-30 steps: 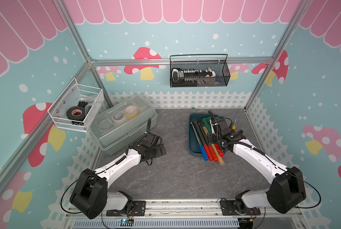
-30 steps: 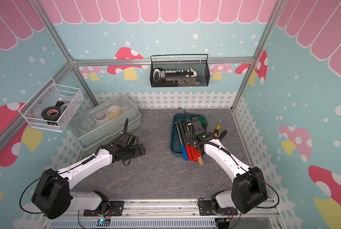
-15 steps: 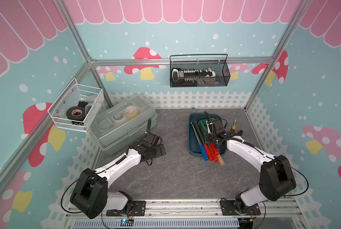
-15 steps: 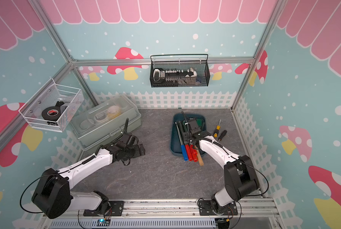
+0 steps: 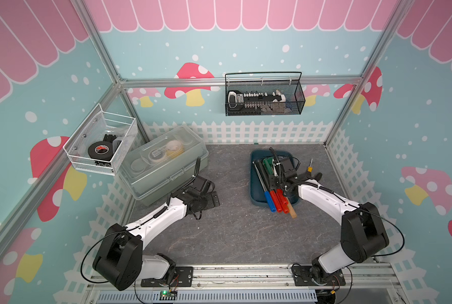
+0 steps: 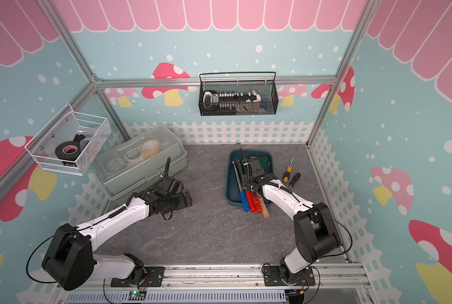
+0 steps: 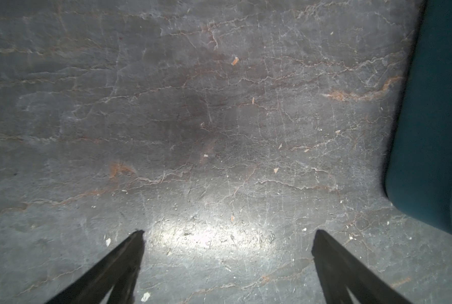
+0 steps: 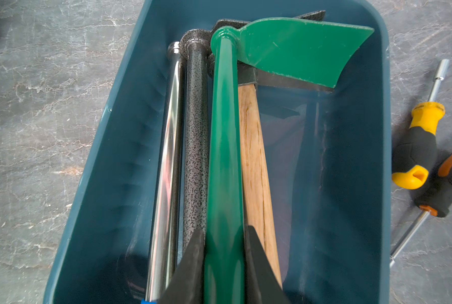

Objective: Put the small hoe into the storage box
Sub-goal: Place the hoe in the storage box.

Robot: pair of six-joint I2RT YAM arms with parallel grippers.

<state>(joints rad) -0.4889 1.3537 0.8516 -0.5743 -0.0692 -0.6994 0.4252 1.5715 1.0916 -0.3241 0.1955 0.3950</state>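
While the right gripper (image 8: 224, 230) pinches the small hoe (image 8: 293, 50) by its green shaft, jaws nearly closed with one each side, the hoe lies in the storage box (image 8: 351, 184). Its blade overlaps the other heads and its shaft runs between a speckled handle (image 8: 196, 131) and a wooden handle (image 8: 253, 158). In both top views the box sits right of centre, and red grips (image 5: 279, 201) overhang its lower rim. Left gripper (image 7: 228, 231) is spread wide and empty over the table (image 7: 167, 118) — left of the box. Two screwdrivers (image 8: 424, 147) lie just beside the box.
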